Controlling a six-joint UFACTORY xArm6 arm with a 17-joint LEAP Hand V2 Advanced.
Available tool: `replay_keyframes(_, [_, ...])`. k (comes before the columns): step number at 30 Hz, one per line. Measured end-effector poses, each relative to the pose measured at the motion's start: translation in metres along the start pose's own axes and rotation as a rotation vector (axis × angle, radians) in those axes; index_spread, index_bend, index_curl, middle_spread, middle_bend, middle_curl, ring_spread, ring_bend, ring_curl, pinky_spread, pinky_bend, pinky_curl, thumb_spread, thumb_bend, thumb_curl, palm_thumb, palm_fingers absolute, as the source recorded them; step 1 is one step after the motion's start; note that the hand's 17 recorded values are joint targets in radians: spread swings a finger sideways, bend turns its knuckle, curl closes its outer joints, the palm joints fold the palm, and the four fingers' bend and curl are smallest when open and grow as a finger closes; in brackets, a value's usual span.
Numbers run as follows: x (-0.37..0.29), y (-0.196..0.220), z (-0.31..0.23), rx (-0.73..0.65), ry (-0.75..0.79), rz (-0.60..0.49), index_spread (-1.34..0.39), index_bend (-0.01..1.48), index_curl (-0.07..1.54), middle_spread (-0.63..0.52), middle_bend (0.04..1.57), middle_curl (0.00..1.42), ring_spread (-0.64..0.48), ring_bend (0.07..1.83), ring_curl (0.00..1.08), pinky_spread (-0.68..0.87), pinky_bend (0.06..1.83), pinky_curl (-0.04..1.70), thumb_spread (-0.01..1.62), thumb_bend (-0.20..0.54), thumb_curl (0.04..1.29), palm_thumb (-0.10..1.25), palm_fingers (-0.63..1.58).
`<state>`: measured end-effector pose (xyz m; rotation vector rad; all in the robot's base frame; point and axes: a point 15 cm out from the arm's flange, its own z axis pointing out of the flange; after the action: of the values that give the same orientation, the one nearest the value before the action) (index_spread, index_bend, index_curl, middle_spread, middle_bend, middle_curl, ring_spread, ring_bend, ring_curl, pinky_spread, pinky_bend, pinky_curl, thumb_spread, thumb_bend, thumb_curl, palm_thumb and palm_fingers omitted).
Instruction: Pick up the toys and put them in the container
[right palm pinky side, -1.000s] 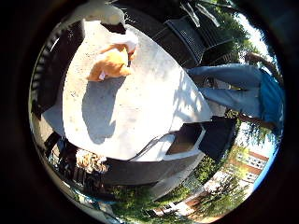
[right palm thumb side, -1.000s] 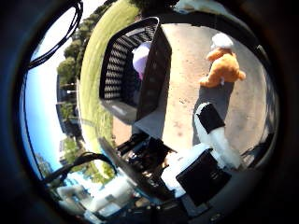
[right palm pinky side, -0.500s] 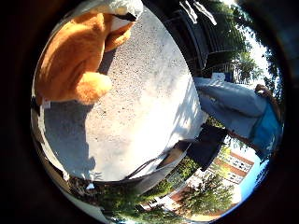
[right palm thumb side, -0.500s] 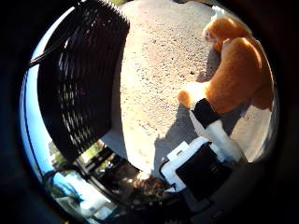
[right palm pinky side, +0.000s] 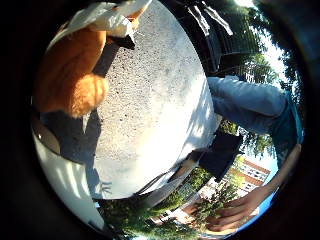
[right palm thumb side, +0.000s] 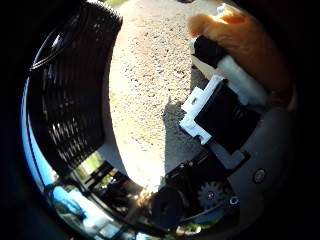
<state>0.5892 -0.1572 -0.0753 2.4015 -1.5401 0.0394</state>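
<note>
An orange plush toy (right palm pinky side: 70, 75) lies on a grey speckled stone table (right palm pinky side: 150, 100), pressed close against my palm. My right hand (right palm thumb side: 225, 110) is down on it. A white and black finger (right palm thumb side: 215, 55) curls against the toy's orange fur (right palm thumb side: 250, 35), and another white finger (right palm pinky side: 105, 17) lies across its far side. The black mesh container (right palm thumb side: 70, 95) stands on the table beside the hand, a short stretch of bare table between them. What is inside it is hidden from here.
The table's rounded edge (right palm pinky side: 165, 175) drops off near a dark seat (right palm pinky side: 220, 155). Black slatted furniture (right palm pinky side: 210, 30) stands beyond the far side. Grass, trees and buildings lie around the table.
The hand has come down closer onto the toy, which now crowds the palm. The fingers have curled in against its fur, and the container looks larger and nearer.
</note>
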Motion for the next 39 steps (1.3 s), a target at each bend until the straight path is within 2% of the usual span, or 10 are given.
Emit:
replay_keyframes(5, [0.037,0.015,-0.063,0.032,0.015,0.050,-0.69,0.36,0.29,-0.20,1.09,0.84,-0.04,1.28,0.75,0.36,1.26,0.73,1.04,0.006,0.58,1.01,1.06])
replay_keyframes(14, [-0.017,0.045,-0.167,0.035,-0.103,-0.036,-0.91,0.55,0.40,-0.22,1.19,0.96,-0.10,1.38,0.83,0.26,1.37,0.88,1.08,-0.007,0.67,1.03,0.92])
replay_keyframes(23, [-0.092,0.089,-0.283,0.138,-0.068,-0.150,-1.05,0.63,0.56,-0.22,1.27,1.03,-0.13,1.45,0.87,0.21,1.46,0.96,1.10,-0.012,0.73,1.01,0.83])
replay_keyframes(28, [-0.175,0.097,-0.347,0.226,-0.100,-0.253,-1.11,0.64,0.68,-0.21,1.30,1.05,-0.14,1.48,0.88,0.19,1.50,0.98,1.11,-0.015,0.76,0.99,0.79])
replay_keyframes(33, [-0.246,0.086,-0.362,0.248,-0.195,-0.320,-1.15,0.62,0.80,-0.21,1.33,1.07,-0.14,1.51,0.89,0.17,1.53,0.99,1.10,-0.020,0.78,0.97,0.75])
replay_keyframes(39, [-0.301,0.042,-0.330,0.228,-0.277,-0.345,-1.20,0.61,0.96,-0.21,1.36,1.08,-0.14,1.56,0.89,0.15,1.51,1.02,1.12,-0.028,0.78,0.88,0.67])
